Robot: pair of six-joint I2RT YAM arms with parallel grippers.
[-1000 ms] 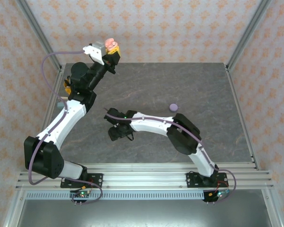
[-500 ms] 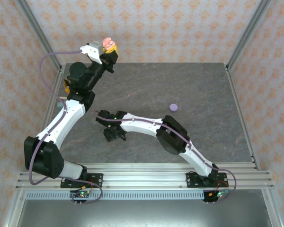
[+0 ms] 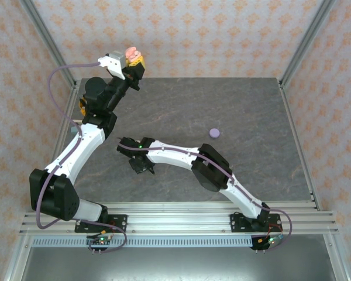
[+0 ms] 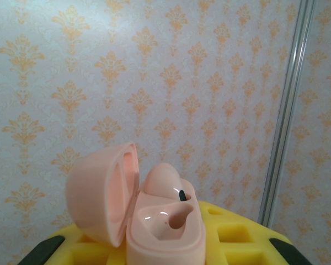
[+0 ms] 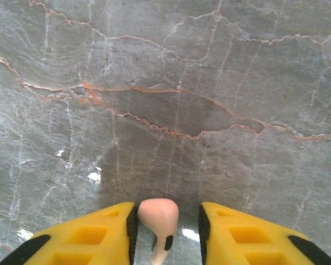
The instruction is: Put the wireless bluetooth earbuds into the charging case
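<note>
Where the left arm is raised by the back wall (image 4: 171, 66): left jaws clenched on an open pink case (image 4: 160, 234), lid (image 4: 96, 193) swung left.
Seated earbud (image 4: 164, 178): pink, inside that case.
Right jaws: released, straddling the loose earbud (image 5: 157, 214).
Loose earbud: pale pink, on the desk (image 5: 209, 83), gap at its right.
Lilac disc (image 3: 214, 133): on desk, well apart.

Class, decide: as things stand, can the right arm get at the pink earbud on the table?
Probably yes: the earbud lies between the open fingers of the right gripper, with nothing in the way.
</note>
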